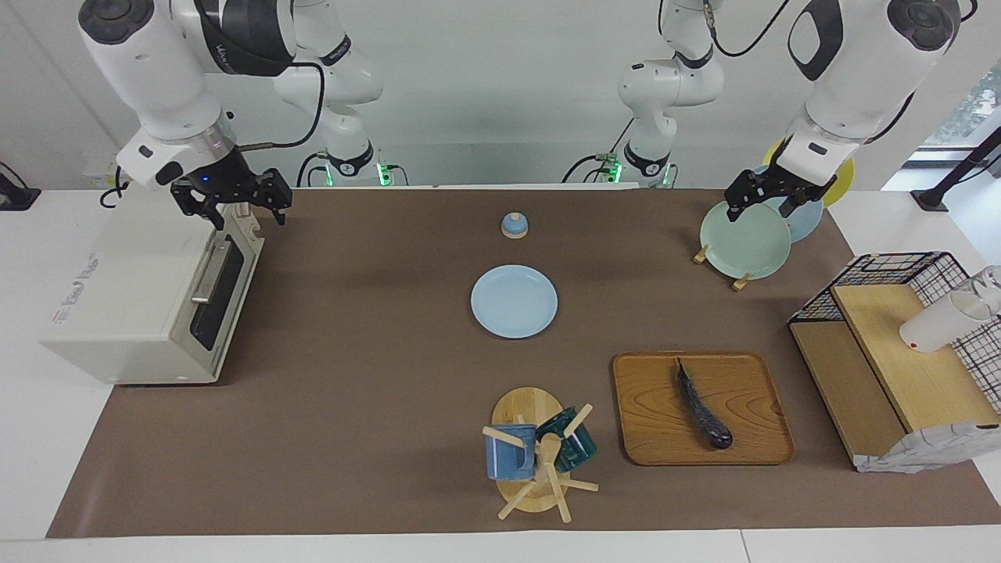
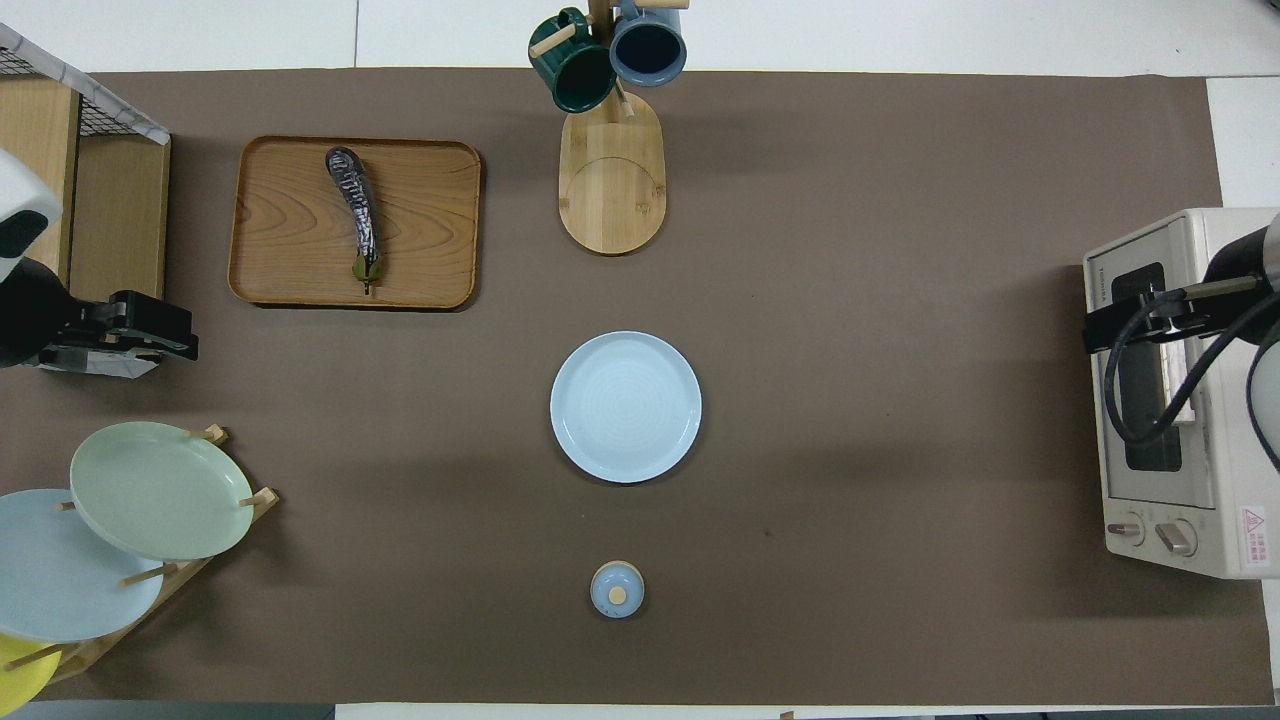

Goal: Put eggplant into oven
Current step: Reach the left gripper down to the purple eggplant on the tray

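Overhead view, near to far from the robots: small blue lid (image 2: 617, 589) nearest, blue plate (image 2: 625, 406) mid-table, plate rack (image 2: 150, 490) toward the left arm's end. Oven (image 1: 148, 301) at the right arm's end, door shut. Right gripper (image 1: 232, 202) hangs over the oven's top edge by the door, fingers spread wide, holding nothing. Left gripper (image 1: 770, 195) hangs over bare table between the tray and the plate rack, fingers look parted, empty. Eggplant (image 2: 355, 210) lies on the wooden tray (image 2: 420, 180), about 10 o'clock from the blue plate, stem end pointing toward the robots. Mug stand (image 2: 611, 180) farthest. Step in hand, likely: open door. Hook the bar handle (image 1: 209, 274) mid-span, pull down along the hinge arc. Then pinch eggplant across its middle.
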Action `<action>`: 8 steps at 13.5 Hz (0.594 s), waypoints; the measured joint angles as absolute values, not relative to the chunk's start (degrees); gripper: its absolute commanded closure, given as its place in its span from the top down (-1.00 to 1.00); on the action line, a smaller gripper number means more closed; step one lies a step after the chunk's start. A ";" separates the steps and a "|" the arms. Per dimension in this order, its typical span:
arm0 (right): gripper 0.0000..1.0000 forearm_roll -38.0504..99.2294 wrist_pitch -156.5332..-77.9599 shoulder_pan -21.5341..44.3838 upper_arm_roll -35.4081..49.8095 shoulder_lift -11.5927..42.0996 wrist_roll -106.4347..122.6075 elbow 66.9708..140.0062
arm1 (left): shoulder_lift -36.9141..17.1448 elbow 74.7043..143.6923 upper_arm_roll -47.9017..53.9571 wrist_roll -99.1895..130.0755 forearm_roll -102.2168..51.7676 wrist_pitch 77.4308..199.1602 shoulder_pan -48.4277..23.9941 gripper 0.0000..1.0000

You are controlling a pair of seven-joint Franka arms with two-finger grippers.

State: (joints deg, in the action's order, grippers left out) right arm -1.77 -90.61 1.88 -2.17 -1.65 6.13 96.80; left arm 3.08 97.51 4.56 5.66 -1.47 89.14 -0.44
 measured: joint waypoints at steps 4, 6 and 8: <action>1.00 -1.77 -90.61 1.87 -2.18 -1.65 6.12 96.80 | 3.08 97.49 4.56 5.66 -1.84 89.14 -0.41 1.00; 0.68 -1.77 -90.61 1.67 -2.37 -1.65 6.11 96.82 | 3.08 97.48 4.55 5.66 -1.95 89.14 -0.36 1.00; -0.59 -1.77 -90.86 0.61 -2.47 -1.66 6.12 97.00 | 3.08 97.47 4.55 5.66 -1.97 89.22 -0.32 1.00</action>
